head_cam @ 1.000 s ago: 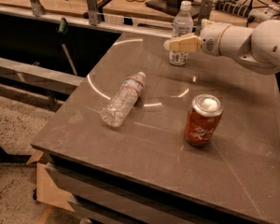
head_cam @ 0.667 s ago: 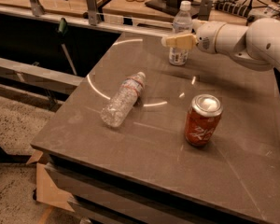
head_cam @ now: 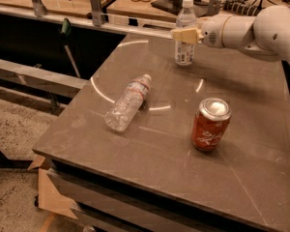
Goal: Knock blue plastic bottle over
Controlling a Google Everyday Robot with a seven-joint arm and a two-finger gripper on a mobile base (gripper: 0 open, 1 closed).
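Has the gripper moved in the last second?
Yes. Against the upright blue plastic bottle, the gripper has moved up in the picture: it crossed the label lower down before, now it crosses the label's upper part.

Smooth translucent pale-bluish plastic bottle, white cap on, large white label with dark print wrapped round the lower body. Standing upright, not tipped, base flat on the grey-brown table. Position: far side of the tabletop, close to the back edge, right of centre. Body narrows at the shoulder up to the cap. Tan-tipped gripper on a white arm comes in from the right at the bottle's mid-height, across the label's upper part, overlapping the bottle's front. Contact unclear.
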